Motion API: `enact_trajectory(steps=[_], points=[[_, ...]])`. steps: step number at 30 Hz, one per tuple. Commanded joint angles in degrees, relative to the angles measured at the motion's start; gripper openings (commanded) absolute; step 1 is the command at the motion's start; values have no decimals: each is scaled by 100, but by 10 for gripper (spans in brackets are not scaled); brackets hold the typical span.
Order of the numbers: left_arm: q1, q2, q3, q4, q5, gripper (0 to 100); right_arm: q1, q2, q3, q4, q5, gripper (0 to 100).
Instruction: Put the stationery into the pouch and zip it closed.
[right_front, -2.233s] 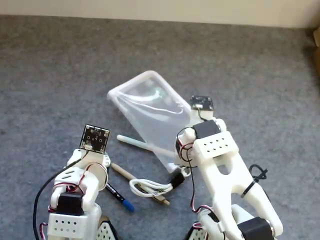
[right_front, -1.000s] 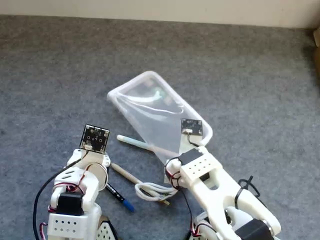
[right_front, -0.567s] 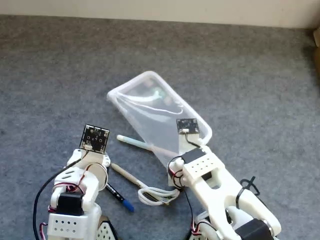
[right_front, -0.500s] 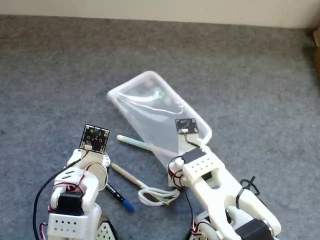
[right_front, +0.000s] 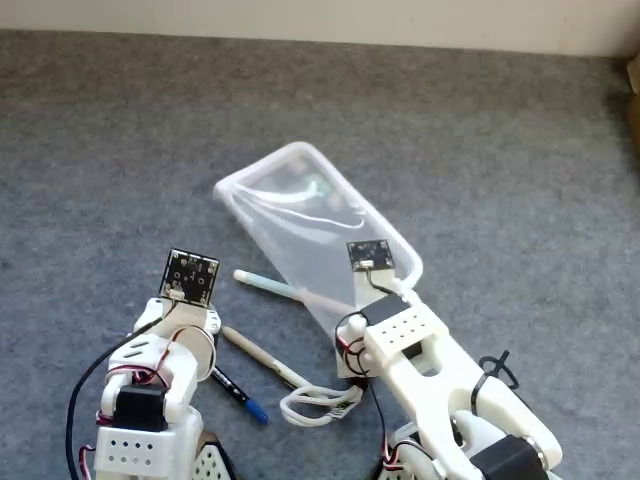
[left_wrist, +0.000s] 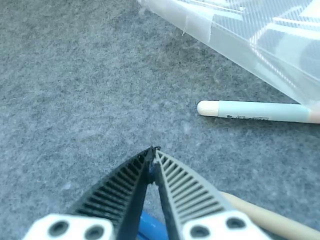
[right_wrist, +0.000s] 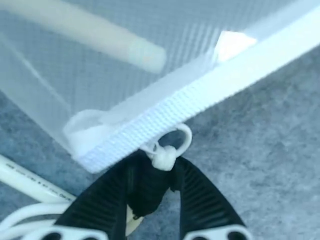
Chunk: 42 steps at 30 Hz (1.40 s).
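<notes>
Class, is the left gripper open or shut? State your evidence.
Shut: the tips of the left gripper touch in the left wrist view.

the right arm (right_front: 420, 345) covers the near corner of the pouch (right_front: 300, 210), the pale green pen (left_wrist: 255, 111) runs off the left wrist view's edge, the left claw (left_wrist: 151, 156) hides most of the blue pen (left_wrist: 150, 229), and a blurred pale stick (right_wrist: 100, 37) lies in or under the mesh, which one unclear.
</notes>
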<state>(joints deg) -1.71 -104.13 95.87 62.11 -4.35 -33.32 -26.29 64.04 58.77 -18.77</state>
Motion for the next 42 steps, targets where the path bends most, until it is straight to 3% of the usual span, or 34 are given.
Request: enact_trajectory(steps=[1,14,19,25,42], points=[[-31,-22,127,-114,44,7,-57,-66,-268,75,70,3],[-31,-22,127,-114,44,7,-31,-3248,541,347,70,3],[-31,-22,127,-114,44,7,-66,-4356,1235,-75,62,3],[-31,-22,127,-114,44,7,-602,-5604,1930,-312,35,3],[-31,-22,127,-114,44,7,-1253,-6615,2000,-1130,70,3]])
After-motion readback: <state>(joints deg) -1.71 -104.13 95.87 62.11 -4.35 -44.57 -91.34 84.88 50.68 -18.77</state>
